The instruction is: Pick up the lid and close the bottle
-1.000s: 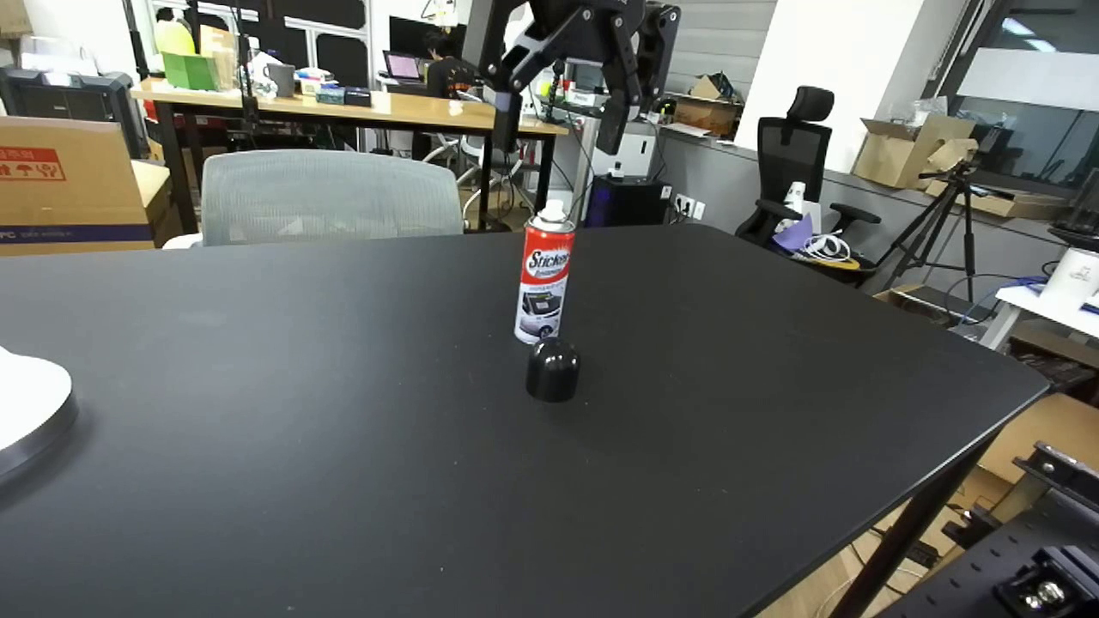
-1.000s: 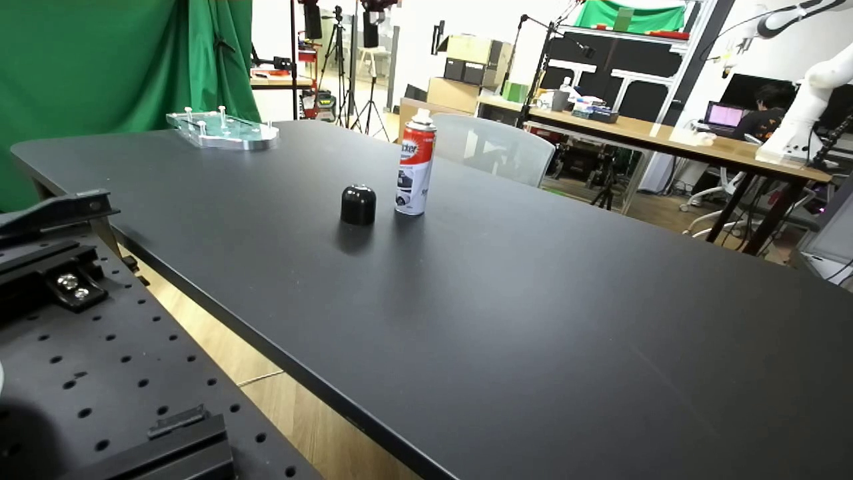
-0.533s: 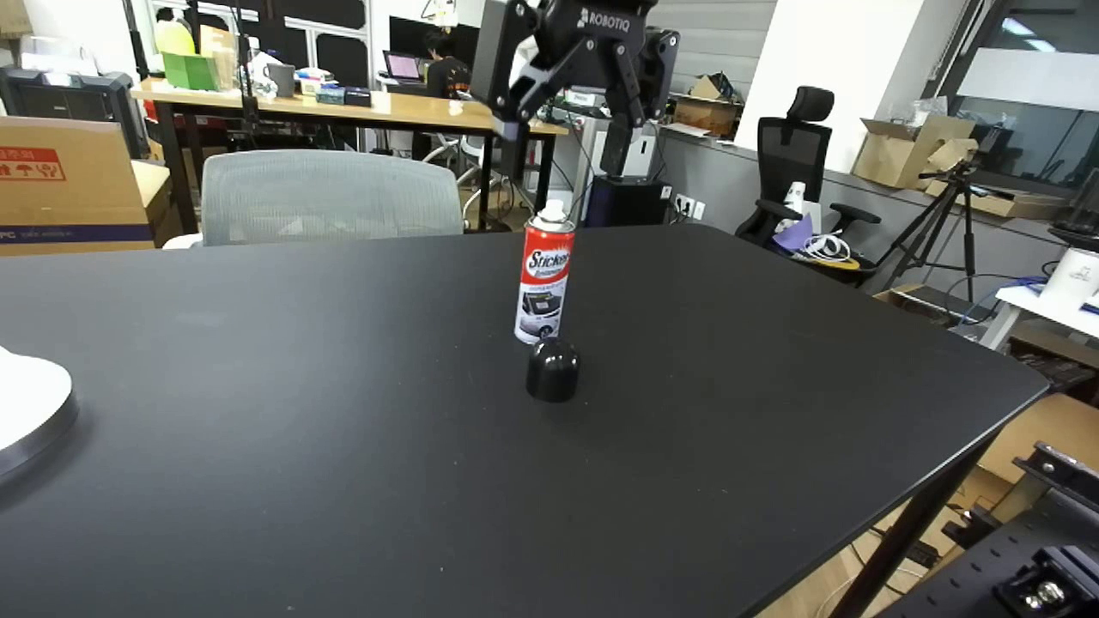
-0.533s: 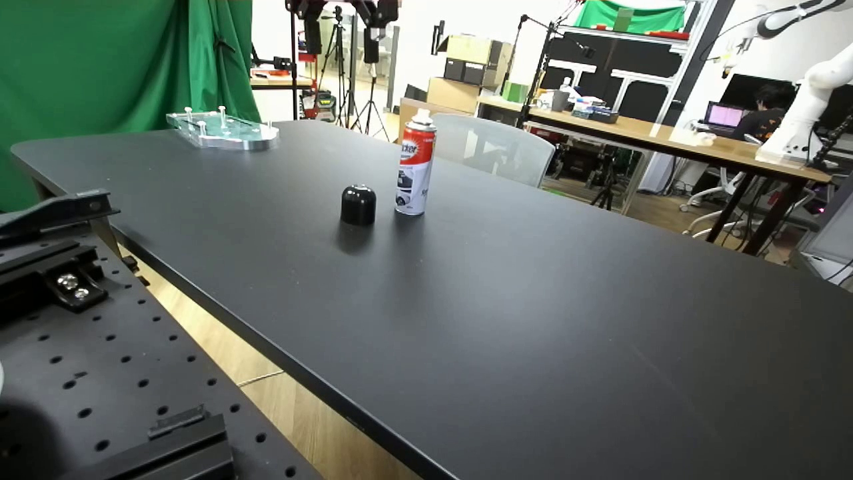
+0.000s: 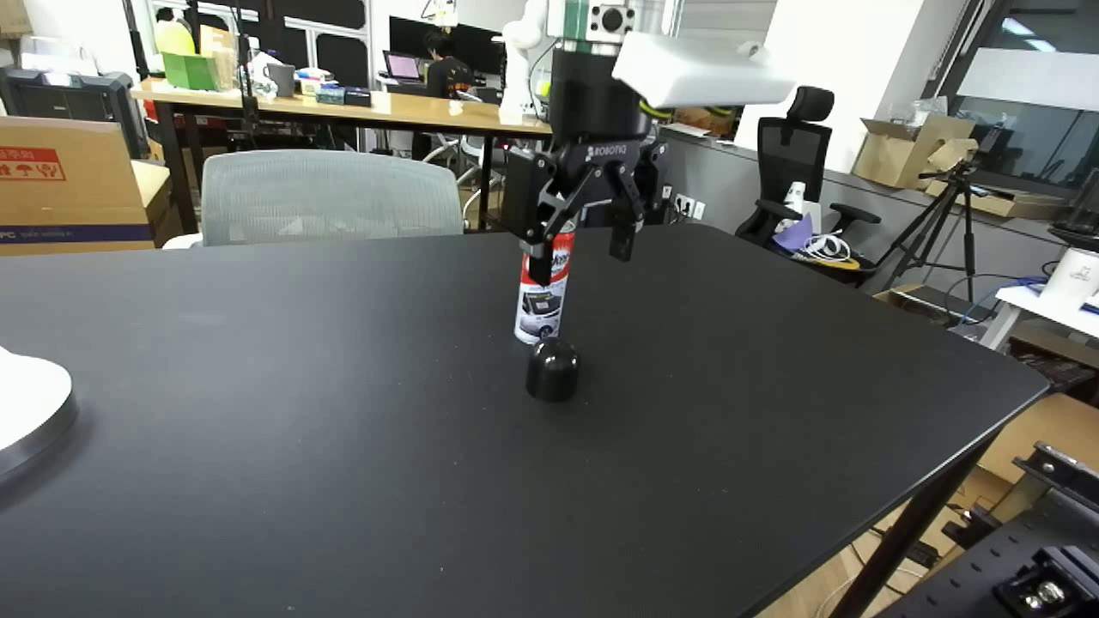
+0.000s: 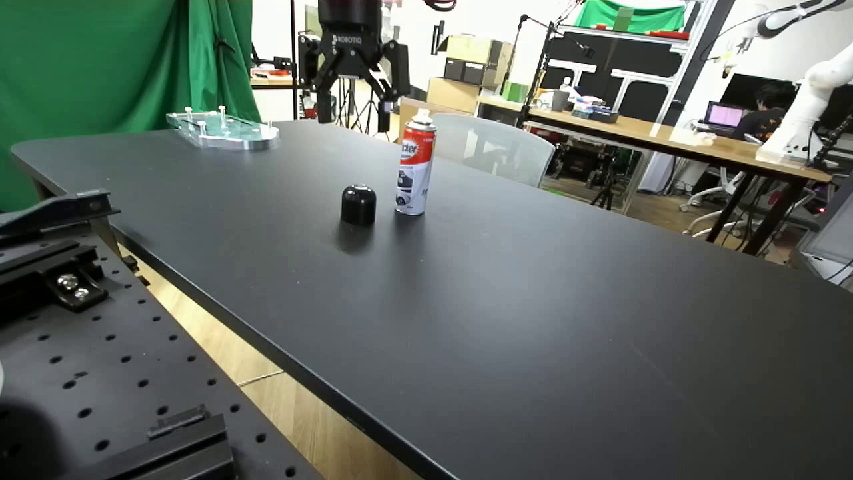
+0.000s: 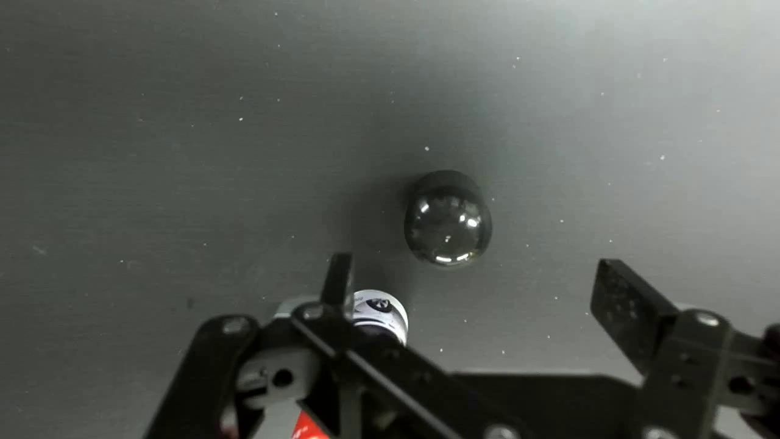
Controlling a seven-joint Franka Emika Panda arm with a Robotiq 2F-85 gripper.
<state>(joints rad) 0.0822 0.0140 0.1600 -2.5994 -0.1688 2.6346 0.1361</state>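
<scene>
Green cloth (image 6: 100, 73) hangs behind the left end of the dark bench (image 6: 533, 320) in an exterior view, with a pegged plate (image 6: 241, 143) lying in front of it. Next along, the tool (image 6: 354, 119) hovers above the bench pointing down, its fingers (image 6: 383, 119) spread wide with nothing held. Lower, the lid (image 6: 358, 207) stands dome up on the bench; to its right, near but apart, is the bottle (image 6: 414, 167), upright and uncapped. Past that, a mesh chair (image 6: 500, 150).

The step in hand looks like the approach to the lid. The wrist view shows the lid ahead of the fingers, not between them, and the bottle partly hidden behind one finger. So bring the tool squarely over the dome before descending, staying clear of the bottle lest it tip. Then come straight down until the fingers flank the upright sides, since the glossy dome would likely slip, and squeeze evenly.
</scene>
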